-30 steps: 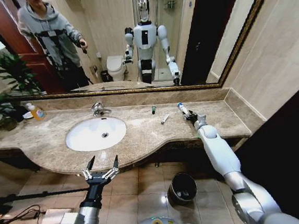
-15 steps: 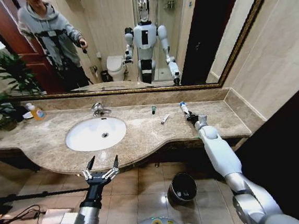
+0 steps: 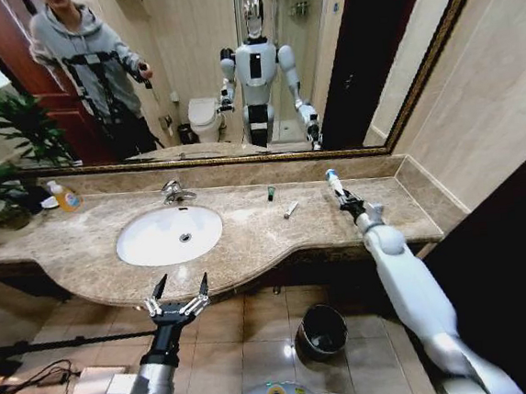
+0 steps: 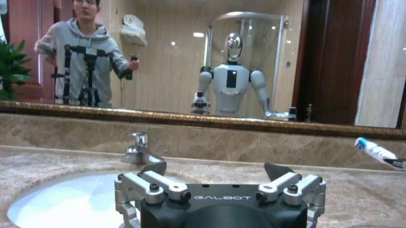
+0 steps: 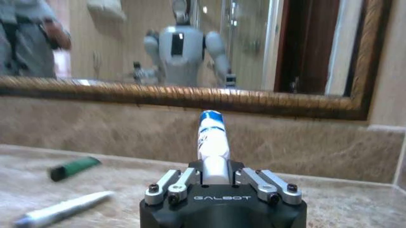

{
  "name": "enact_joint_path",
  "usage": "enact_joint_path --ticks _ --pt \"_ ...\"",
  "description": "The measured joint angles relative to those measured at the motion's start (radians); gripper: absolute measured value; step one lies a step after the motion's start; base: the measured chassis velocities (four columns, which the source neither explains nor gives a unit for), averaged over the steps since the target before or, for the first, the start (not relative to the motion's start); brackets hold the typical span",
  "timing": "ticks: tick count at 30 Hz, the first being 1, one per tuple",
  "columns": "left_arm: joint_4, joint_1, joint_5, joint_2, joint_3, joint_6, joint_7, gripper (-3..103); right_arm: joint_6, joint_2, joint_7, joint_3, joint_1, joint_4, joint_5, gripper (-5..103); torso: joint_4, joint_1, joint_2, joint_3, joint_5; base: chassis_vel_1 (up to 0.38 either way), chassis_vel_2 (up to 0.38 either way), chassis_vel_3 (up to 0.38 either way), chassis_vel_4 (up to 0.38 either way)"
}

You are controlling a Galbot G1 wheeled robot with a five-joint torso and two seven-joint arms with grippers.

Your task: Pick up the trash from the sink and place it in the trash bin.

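The beige marble counter (image 3: 248,240) spanned the head view, with the white oval sink (image 3: 169,235) set in its left half and the chrome faucet (image 3: 172,192) behind it. On the floor tiles below the counter edge stood the small black trash bin (image 3: 320,330), well apart from the raised arm. The right gripper (image 3: 349,204) had risen from the counter surface over the preceding second, its jaws clamped on a white tube with blue print (image 3: 335,182); the tube now stood clear of the marble, tilted up toward the mirror (image 3: 215,67), where a second earlier it lay at counter level. The right wrist view confirmed the grasp: the tube projected straight out between the closed fingers (image 5: 184,183). The lift indicated a completed pick, with carriage to the bin judged the step in hand. Two pieces of trash were still on the counter between sink and right gripper: a thin pale stick (image 3: 290,209) and a dark-green-capped piece (image 3: 270,194). The left gripper (image 3: 179,294) hung idle above counter height, just in front of the counter's front edge, jaws apart.
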State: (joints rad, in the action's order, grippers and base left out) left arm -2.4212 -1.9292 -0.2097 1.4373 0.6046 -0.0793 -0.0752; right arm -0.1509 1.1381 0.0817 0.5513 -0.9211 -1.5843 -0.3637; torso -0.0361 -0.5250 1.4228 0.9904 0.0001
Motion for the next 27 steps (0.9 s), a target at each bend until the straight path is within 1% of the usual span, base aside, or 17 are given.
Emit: enact_joint_path --ticks 3,4,5,7,8,11,12,13,15,18,19,21,22,23,24,25,27 --pt "0.0 0.0 0.0 0.0 0.0 0.0 0.0 100 0.029 0.013 -0.034 0.047 -0.146 -0.18 -0.025 24 -0.0009 0.0 0.0 0.0 -0.0002 0.0 0.0 0.0 0.0" --pt "0.0 0.0 0.0 0.0 0.0 0.0 0.0 100 0.029 0.013 -0.034 0.047 -0.146 -0.18 -0.025 24 -0.0009 0.0 0.0 0.0 -0.0002 0.0 0.0 0.0 0.0" --pt "0.0 0.0 0.0 0.0 0.0 0.0 0.0 100 0.041 0.024 -0.043 0.067 -0.204 -0.247 -0.033 24 -0.001 0.0 0.0 0.0 -0.0001 0.0 0.0 0.0 0.0" --pt "0.0 0.0 0.0 0.0 0.0 0.0 0.0 100 0.069 0.057 -0.056 0.107 -0.343 -0.374 -0.032 24 -0.0009 0.0 0.0 0.0 -0.0004 0.0 0.0 0.0 0.0" --pt "0.0 0.0 0.0 0.0 0.0 0.0 0.0 100 0.069 0.057 -0.056 0.107 -0.343 -0.374 -0.032 24 -0.0009 0.0 0.0 0.0 -0.0004 0.0 0.0 0.0 0.0" --pt "0.0 0.0 0.0 0.0 0.0 0.0 0.0 100 0.119 0.112 -0.058 0.121 -0.489 -0.479 0.003 24 0.0 0.0 0.0 0.0 -0.0004 0.0 0.0 0.0 0.0" --pt "0.0 0.0 0.0 0.0 0.0 0.0 0.0 100 0.119 0.112 -0.058 0.121 -0.489 -0.479 0.003 24 0.0 0.0 0.0 0.0 -0.0004 0.0 0.0 0.0 0.0" --pt "0.0 0.0 0.0 0.0 0.0 0.0 0.0 100 0.146 0.137 -0.058 0.115 -0.539 -0.509 0.025 24 -0.0009 0.0 0.0 0.0 -0.0002 0.0 0.0 0.0 0.0" --pt "0.0 0.0 0.0 0.0 0.0 0.0 0.0 100 0.164 0.155 -0.057 0.117 -0.574 -0.526 0.038 24 -0.0008 0.0 0.0 0.0 0.0001 0.0 0.0 0.0 0.0" --pt "0.0 0.0 0.0 0.0 0.0 0.0 0.0 100 0.249 0.236 -0.054 0.138 -0.722 -0.575 0.08 24 -0.0007 0.0 0.0 0.0 -0.0001 0.0 0.0 0.0 0.0" --pt "0.0 0.0 0.0 0.0 0.0 0.0 0.0 100 0.249 0.236 -0.054 0.138 -0.722 -0.575 0.08 24 -0.0007 0.0 0.0 0.0 -0.0001 0.0 0.0 0.0 0.0" --pt "0.0 0.0 0.0 0.0 0.0 0.0 0.0 100 0.306 0.283 -0.048 0.146 -0.806 -0.581 0.1 24 -0.0005 0.0 0.0 0.0 -0.0001 0.0 0.0 0.0 0.0" --pt "0.0 0.0 0.0 0.0 0.0 0.0 0.0 100 0.306 0.283 -0.048 0.146 -0.806 -0.581 0.1 24 -0.0005 0.0 0.0 0.0 -0.0001 0.0 0.0 0.0 0.0" --pt "0.0 0.0 0.0 0.0 0.0 0.0 0.0 100 0.361 0.319 -0.045 0.147 -0.86 -0.58 0.116 24 -0.0006 0.0 0.0 0.0 -0.0001 0.0 0.0 0.0 0.0" --pt "0.0 0.0 0.0 0.0 0.0 0.0 0.0 100 0.389 0.338 -0.045 0.147 -0.885 -0.578 0.121 24 -0.0006 0.0 0.0 0.0 -0.0003 0.0 0.0 0.0 0.0" --pt "0.0 0.0 0.0 0.0 0.0 0.0 0.0 100 0.389 0.338 -0.045 0.147 -0.885 -0.578 0.121 24 -0.0006 0.0 0.0 0.0 -0.0003 0.0 0.0 0.0 0.0" --pt "0.0 0.0 0.0 0.0 0.0 0.0 0.0 100 0.462 0.388 -0.046 0.147 -0.951 -0.56 0.131 24 -0.0006 0.0 0.0 0.0 -0.0003 0.0 0.0 0.0 0.0"
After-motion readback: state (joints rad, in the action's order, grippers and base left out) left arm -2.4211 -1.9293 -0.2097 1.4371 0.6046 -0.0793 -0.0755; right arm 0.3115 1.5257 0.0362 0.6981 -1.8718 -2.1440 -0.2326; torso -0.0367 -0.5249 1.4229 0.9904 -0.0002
